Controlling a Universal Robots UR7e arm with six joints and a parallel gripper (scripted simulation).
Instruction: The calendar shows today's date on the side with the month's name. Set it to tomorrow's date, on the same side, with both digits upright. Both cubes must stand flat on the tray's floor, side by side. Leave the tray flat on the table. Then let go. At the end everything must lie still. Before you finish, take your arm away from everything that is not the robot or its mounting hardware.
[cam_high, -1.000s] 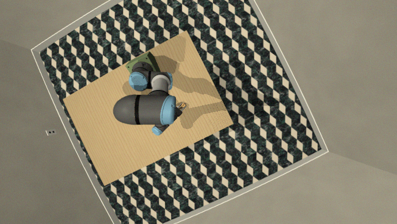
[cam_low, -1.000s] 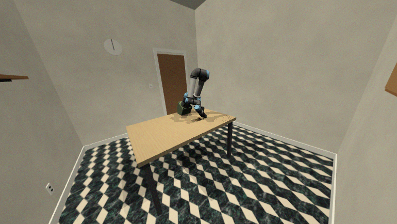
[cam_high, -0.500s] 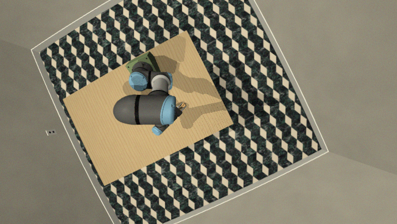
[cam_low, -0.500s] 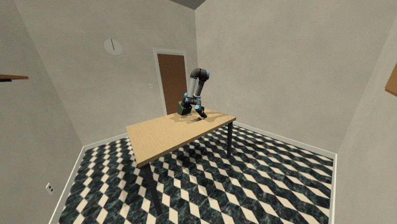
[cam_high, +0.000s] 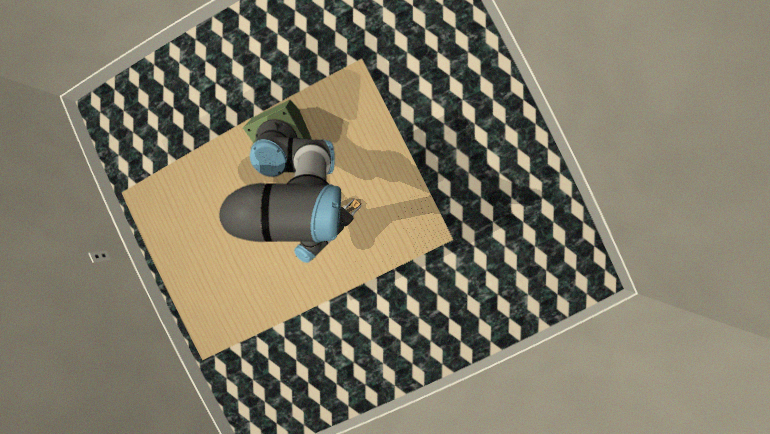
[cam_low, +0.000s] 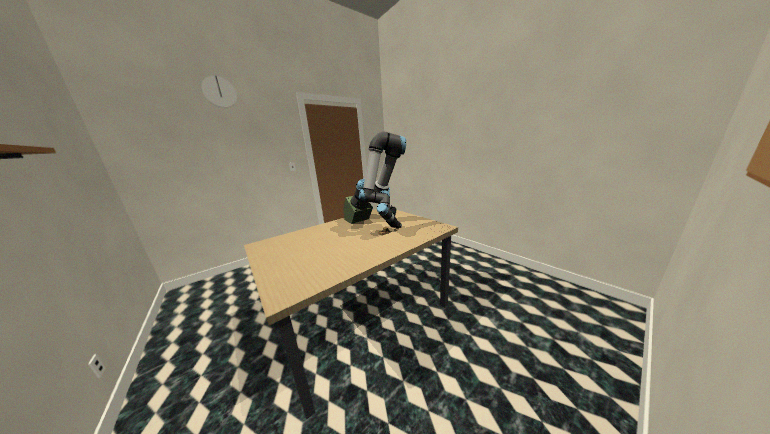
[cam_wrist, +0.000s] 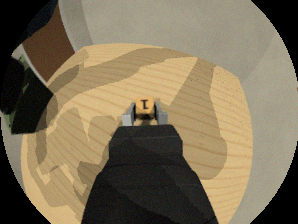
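Hand (cam_high: 353, 207) (cam_low: 397, 224) (cam_wrist: 145, 107) partly open around the "1" block (cam_high: 356, 203) (cam_wrist: 145, 106), at the centre of the wrist view; can't tell if gripped. Tomorrow's date unconfirmed; letting go apparently left.

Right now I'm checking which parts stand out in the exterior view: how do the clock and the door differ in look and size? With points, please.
The clock (cam_low: 209, 95) is round and pale; the door (cam_low: 335, 156) is a tall brown panel. The clock looks much the smaller of the two. The clock hangs high with no floor contact, while the door's visible part reaches down behind the table (cam_low: 318, 258). Both are on the same wall (cam_low: 258, 129).
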